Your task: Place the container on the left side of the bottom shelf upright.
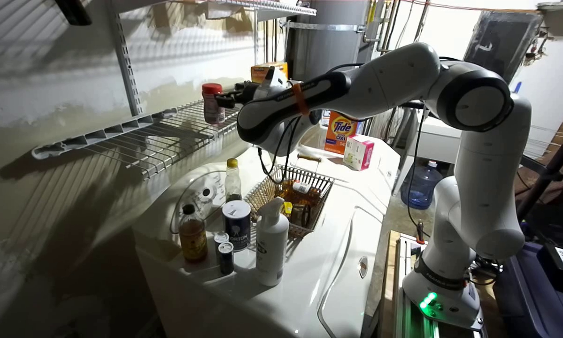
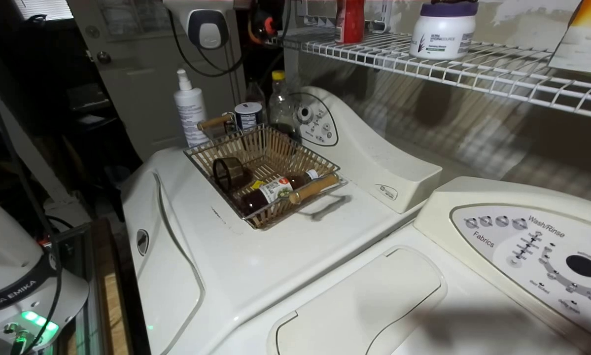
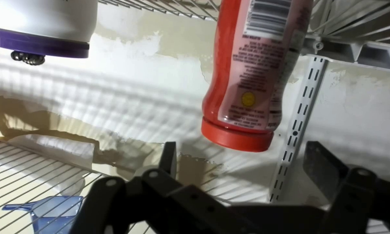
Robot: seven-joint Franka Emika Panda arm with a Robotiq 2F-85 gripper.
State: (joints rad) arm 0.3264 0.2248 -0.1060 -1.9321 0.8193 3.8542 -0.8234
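The container [image 1: 213, 105], a reddish-pink labelled jar with a red cap, stands upright on the bottom shelf [image 1: 168, 136], a white wire rack. In an exterior view the container [image 2: 350, 20] shows on the shelf [image 2: 389, 56] with its top cut off by the frame. In the wrist view, which is upside down, the container [image 3: 253, 71] hangs from the shelf [image 3: 175, 9] at the top. My gripper [image 3: 242, 154] is open, its fingers spread wide and empty. The cap lies just beyond the fingertips. In an exterior view the gripper [image 1: 229, 97] is beside the container and partly overlaps it.
A white jar with a purple lid [image 2: 443, 32] and an orange box [image 1: 267, 71] share the shelf. A higher wire shelf [image 3: 35, 178] is above. A basket [image 2: 260, 162], a white pump bottle [image 1: 272, 249] and several bottles stand on the machine below.
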